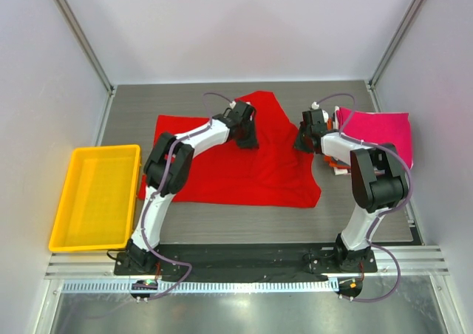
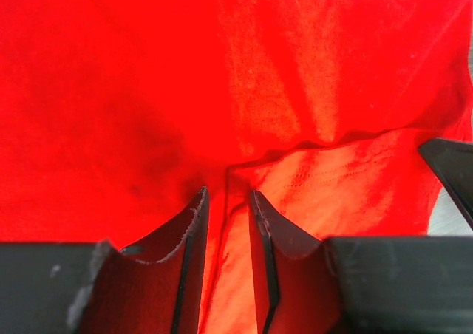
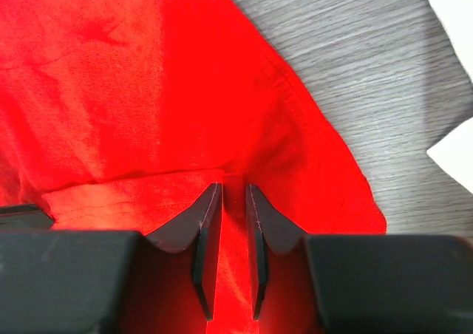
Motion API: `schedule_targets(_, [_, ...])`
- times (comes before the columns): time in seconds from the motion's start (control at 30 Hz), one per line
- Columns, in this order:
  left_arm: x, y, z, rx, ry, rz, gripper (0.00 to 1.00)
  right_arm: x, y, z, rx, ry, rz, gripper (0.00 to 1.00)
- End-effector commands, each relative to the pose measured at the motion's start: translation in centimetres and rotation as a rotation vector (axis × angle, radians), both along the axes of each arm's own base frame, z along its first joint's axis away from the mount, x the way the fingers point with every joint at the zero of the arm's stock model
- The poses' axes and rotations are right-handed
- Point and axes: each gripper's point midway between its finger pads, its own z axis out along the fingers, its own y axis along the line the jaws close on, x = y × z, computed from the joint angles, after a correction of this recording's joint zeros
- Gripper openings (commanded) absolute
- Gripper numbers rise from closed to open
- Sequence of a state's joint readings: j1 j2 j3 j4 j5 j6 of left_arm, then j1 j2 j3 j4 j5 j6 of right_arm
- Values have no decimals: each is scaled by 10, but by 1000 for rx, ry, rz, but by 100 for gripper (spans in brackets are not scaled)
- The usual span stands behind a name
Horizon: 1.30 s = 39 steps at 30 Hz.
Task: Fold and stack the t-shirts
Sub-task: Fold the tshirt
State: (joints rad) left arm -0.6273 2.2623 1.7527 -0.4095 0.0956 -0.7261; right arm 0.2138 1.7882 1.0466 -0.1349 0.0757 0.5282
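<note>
A bright red t-shirt (image 1: 236, 175) lies spread on the grey table, its far edge drawn up into a peak between the two arms. My left gripper (image 1: 247, 136) is down on the shirt just right of its middle. In the left wrist view its jaws (image 2: 228, 193) stand narrow with a raised fold of red cloth (image 2: 111, 90) between them. My right gripper (image 1: 301, 142) is at the shirt's far right edge. In the right wrist view its jaws stand slightly apart over the red cloth (image 3: 111, 90). A folded magenta-pink t-shirt (image 1: 377, 131) lies at the right.
A yellow plastic tray (image 1: 96, 197) sits off the table's left edge. Orange and white cloth edges (image 1: 336, 168) peek out under the pink shirt, beside the right arm. Bare grey tabletop (image 3: 369, 68) shows beyond the red shirt's right hem. White walls enclose the back and sides.
</note>
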Motion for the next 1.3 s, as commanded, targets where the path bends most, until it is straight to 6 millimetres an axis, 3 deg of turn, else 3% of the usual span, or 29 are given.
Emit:
schedule_targets(0.0, [0, -13, 14, -22, -22, -23, 29, 11, 1, 31, 19, -95, 4, 25])
schedule_targets(0.33, [-3, -18, 12, -14, -26, -36, 26, 10, 3, 29, 27, -87, 13, 22])
schedule_targets(0.57, [0, -22, 16, -23, -36, -39, 5, 13, 5, 25, 27, -73, 19, 12])
schedule_targets(0.63, [0, -22, 26, -27, -44, -36, 0, 13, 4, 26, 20, -71, 19, 7])
schedule_targets(0.67, [-1, -20, 30, -22, -42, -35, 0, 12, 3, 28, 15, -73, 16, 3])
schedule_targets(0.83, [1, -19, 51, -41, -84, -32, 0, 13, 2, 35, 9, -90, 14, 1])
schedule_targets(1.13, [-5, -12, 67, -63, -102, 2, 0, 16, 5, 53, 20, -140, 42, 1])
schedule_targets(1.17, [-9, -9, 60, -63, -92, 11, 0, 18, 6, 55, 22, -147, 46, 1])
schedule_targets(1.23, [-6, -7, 73, -89, -132, 48, 0, 21, 11, 60, 38, -158, 63, 1])
schedule_targets(1.27, [-9, -2, 67, -77, -128, 58, 0, 23, 12, 62, 45, -164, 68, 1])
